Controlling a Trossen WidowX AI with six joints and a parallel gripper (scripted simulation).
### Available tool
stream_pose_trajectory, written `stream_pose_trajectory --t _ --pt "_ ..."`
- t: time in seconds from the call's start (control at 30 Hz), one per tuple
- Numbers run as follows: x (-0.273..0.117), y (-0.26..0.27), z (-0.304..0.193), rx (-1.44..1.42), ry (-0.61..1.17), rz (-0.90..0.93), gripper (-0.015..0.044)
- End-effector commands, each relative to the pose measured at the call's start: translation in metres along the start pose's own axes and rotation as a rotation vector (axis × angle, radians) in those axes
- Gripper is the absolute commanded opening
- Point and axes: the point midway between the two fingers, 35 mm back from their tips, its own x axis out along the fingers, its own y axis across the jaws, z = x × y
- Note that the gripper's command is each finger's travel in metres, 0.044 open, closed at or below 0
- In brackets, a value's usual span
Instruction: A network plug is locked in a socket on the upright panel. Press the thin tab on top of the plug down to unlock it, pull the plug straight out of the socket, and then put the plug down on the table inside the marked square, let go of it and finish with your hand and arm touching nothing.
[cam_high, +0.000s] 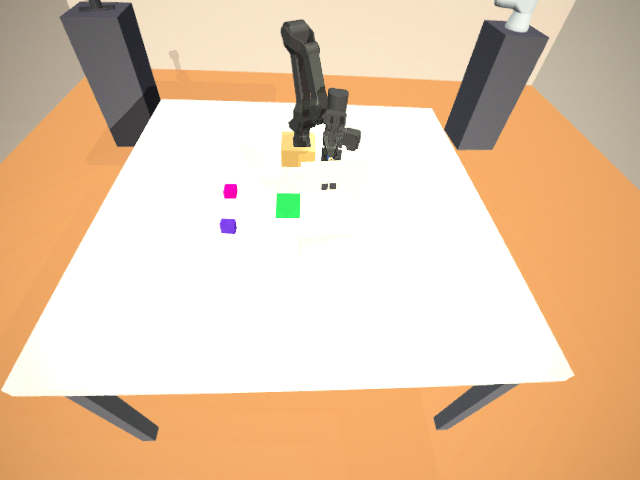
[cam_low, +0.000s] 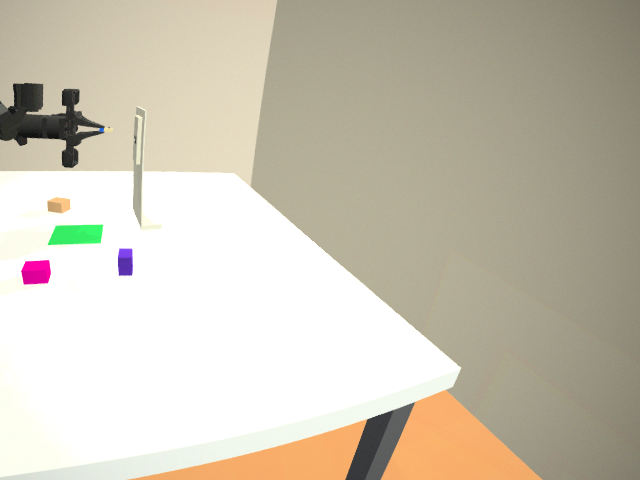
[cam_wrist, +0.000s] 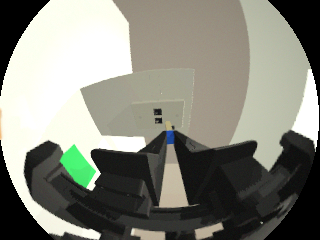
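My gripper (cam_high: 330, 157) (cam_low: 104, 129) (cam_wrist: 170, 134) is shut on the plug, a small blue and tan piece (cam_low: 109, 129) (cam_wrist: 170, 137) at the fingertips. It is held level, high above the table, pointing at the upright panel (cam_low: 138, 186) (cam_wrist: 112, 92). In the exterior view a gap shows between the plug's tan end and the panel, so the plug is out of the socket. Two dark socket openings (cam_high: 328, 186) (cam_wrist: 158, 116) show on the panel's plate. The green marked square (cam_high: 287, 205) (cam_low: 77, 235) (cam_wrist: 77, 166) lies flat on the table, lower and to the left in the wrist view. The plug's tab is too small to make out.
A magenta cube (cam_high: 230, 191) (cam_low: 36, 272) and a purple cube (cam_high: 227, 226) (cam_low: 125, 262) stand on the table left of the green square in the top view. A small orange block (cam_low: 58, 205) stands behind the square in the exterior view. The panel's foot (cam_low: 151, 225) rests on the table.
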Motion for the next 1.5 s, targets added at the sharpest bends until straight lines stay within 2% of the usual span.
stream_pose_trajectory --t 0.0,0.8,1.47 --pt "-0.001 -0.008 -0.001 0.003 0.005 -0.005 0.0" --pt "-0.014 -0.036 -0.01 -0.004 0.006 -0.003 0.0" --pt "0.01 0.017 -0.042 -0.132 0.023 0.255 0.0"
